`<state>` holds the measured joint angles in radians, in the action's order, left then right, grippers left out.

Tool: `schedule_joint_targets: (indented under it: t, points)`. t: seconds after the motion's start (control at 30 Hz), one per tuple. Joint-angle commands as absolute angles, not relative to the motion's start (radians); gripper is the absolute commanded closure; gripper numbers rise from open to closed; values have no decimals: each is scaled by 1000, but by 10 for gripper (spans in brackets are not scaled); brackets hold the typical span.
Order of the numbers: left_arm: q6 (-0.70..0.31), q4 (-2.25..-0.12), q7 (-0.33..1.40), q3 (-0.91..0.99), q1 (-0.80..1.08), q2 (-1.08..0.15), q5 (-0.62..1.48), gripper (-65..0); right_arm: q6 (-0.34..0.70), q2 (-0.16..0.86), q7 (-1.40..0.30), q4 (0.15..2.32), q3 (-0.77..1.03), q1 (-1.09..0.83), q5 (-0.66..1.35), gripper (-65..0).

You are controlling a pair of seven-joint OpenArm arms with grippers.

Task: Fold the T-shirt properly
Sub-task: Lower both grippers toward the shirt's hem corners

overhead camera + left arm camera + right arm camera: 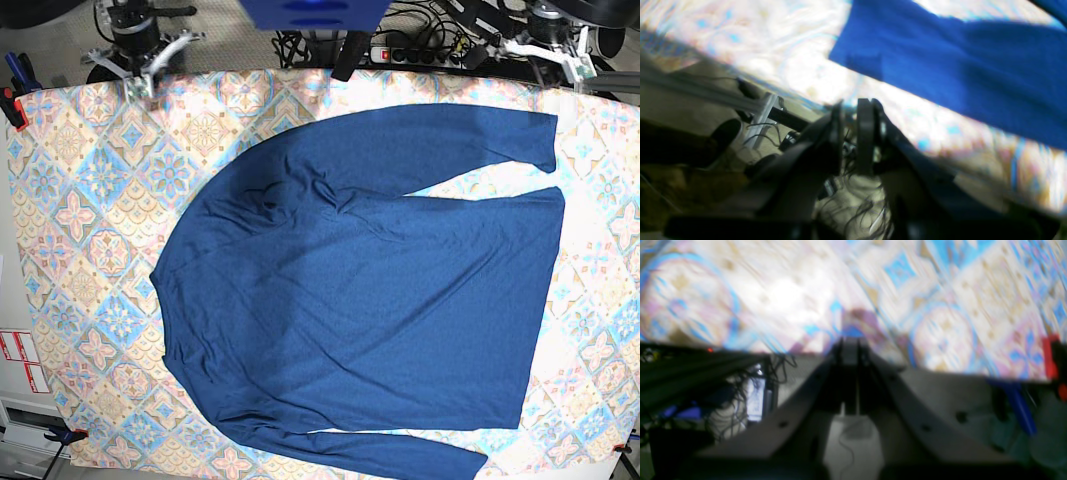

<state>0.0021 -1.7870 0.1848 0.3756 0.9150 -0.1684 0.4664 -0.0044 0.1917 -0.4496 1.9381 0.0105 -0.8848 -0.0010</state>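
Note:
The dark blue T-shirt (370, 290) lies spread flat on the patterned tablecloth (90, 200), neck to the left, hem to the right, one long sleeve along the top and one along the bottom edge. My left gripper (852, 104) hovers off the table's far edge, a narrow gap between its fingers and nothing in it; the upper sleeve of the T-shirt (973, 73) lies ahead of it. It shows at the base view's top right (568, 55). My right gripper (850, 341) is shut and empty over the cloth's edge, at the top left (140, 72).
A power strip (420, 45) and cables lie behind the table's far edge. A red clamp (10, 100) grips the cloth at the left edge and another clamp (62, 436) at the bottom left. Bare cloth surrounds the shirt at left and right.

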Motion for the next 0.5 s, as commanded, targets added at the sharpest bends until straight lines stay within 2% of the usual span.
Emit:
schedule_joint_targets:
  t: [0.0, 0.27, 0.47]
  points:
    - [1, -1801, 165, 389, 911, -180, 483, -78, -7, 197, -430, 1956, 2, -888, -7, 0]
    - [1, -1801, 378, 415, 797, -216, 638, -242, -7, 199, -432, 1963, -35, -823, -7, 0]
    - [1, -1747, 437, 415, 733, -216, 727, -248, -7, 199, -433, 1963, -35, -797, -7, 0]
